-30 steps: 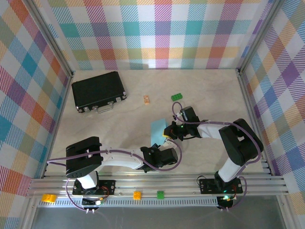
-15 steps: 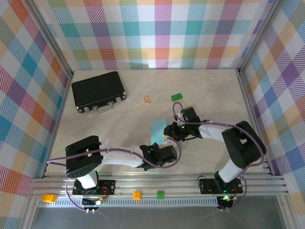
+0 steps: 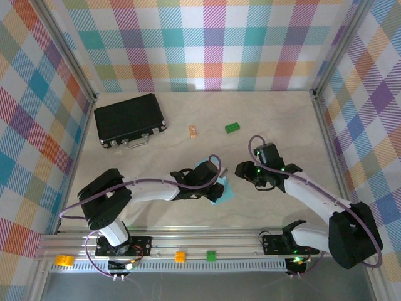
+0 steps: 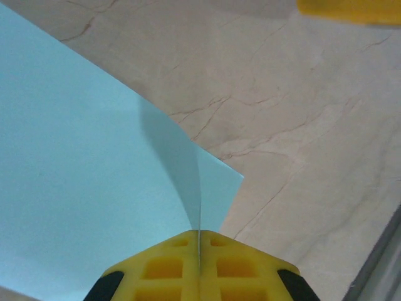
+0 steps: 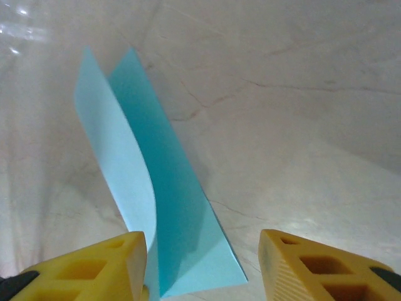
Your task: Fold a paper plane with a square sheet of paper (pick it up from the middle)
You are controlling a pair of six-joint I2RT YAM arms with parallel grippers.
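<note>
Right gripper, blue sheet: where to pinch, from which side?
I'd pinch the raised flap of the square sheet of paper near its top edge, straight in from the right gripper: it stands off the table, while the left gripper pinches it elsewhere.

The right end effector [image 5: 202, 241] has its two yellow fingers [image 5: 94, 266] at the bottom edge, set wide apart with nothing clamped between them. Ahead of them, a light blue sheet of paper [image 5: 172, 213] is folded along a crease that runs away from the camera. Its left flap is paler and rises off the surface [image 5: 294, 125], curving as it goes, while the darker right flap lies lower and ends in a sharp near corner. Both flaps taper to points at the far end. The paper's near edge meets the left finger; contact cannot be judged. The surface is pale marbled beige with thin veins and glare at upper left.
</note>
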